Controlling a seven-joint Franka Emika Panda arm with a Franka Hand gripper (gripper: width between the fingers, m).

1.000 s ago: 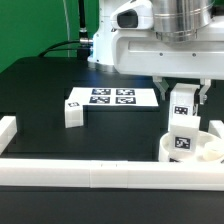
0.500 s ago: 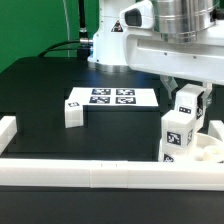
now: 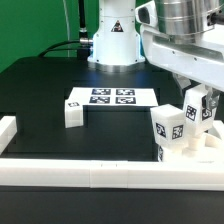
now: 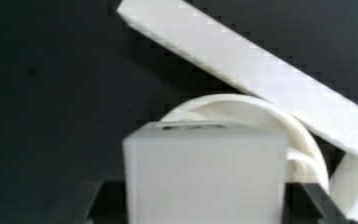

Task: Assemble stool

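Note:
My gripper point(image 3: 198, 113) is shut on a white tagged leg block point(image 3: 170, 128) at the exterior view's right. The block hangs tilted, with its lower end over the round white seat point(image 3: 190, 152), which lies against the front rail. In the wrist view the leg block point(image 4: 202, 165) fills the space between the dark fingers point(image 4: 105, 205), and the seat's curved rim point(image 4: 247, 104) shows just beyond it. Whether the leg touches the seat I cannot tell. A second leg block point(image 3: 73, 110) stands alone on the black table.
The marker board point(image 3: 112, 97) lies flat behind the loose leg. White border rails run along the front point(image 3: 90, 172) and left point(image 3: 8, 128). A rail point(image 4: 247, 60) crosses the wrist view diagonally past the seat. The arm's base point(image 3: 110, 40) stands at the back.
The gripper has shifted toward the exterior view's right with the leg block, which has turned and tilted from upright. The loose leg and the marker board have stayed put.

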